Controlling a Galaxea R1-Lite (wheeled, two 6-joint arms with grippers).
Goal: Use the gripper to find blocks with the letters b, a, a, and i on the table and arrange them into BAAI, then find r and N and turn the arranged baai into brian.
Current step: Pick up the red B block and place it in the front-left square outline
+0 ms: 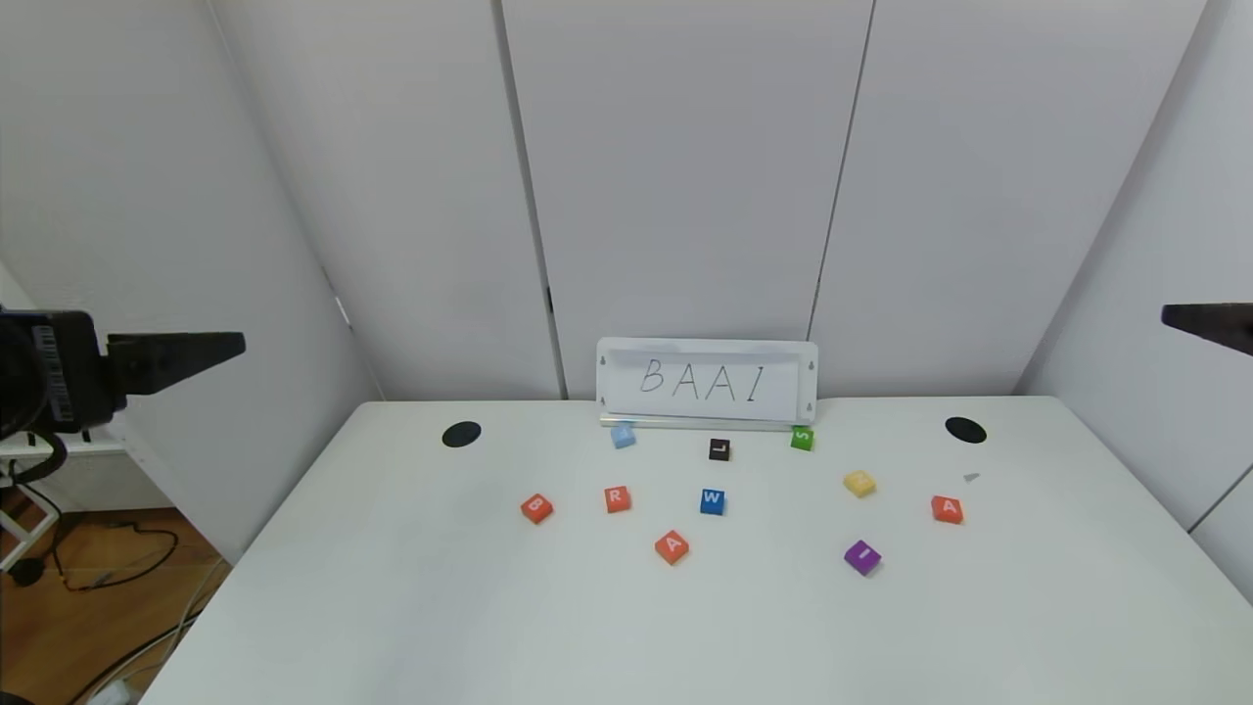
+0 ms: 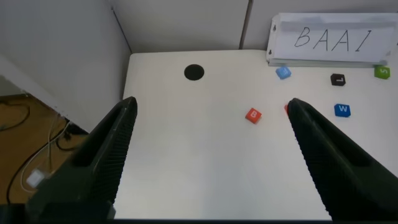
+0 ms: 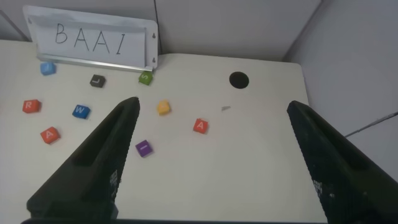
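On the bench point(image 1: 392, 607):
Blocks: B point(image 1: 536, 507), A point(image 1: 672, 546), I point(image 1: 862, 557), A point(image 1: 947, 509) lying scattered, apart.
Left gripper point(image 2: 208, 124): hovering off the left edge, jaws wide.
Right gripper point(image 3: 208, 124): hovering at right, jaws wide.

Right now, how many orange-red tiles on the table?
4. B far left; R beside the blue W; one A nearer the robot, front centre; the other A far right. None looks hidden.
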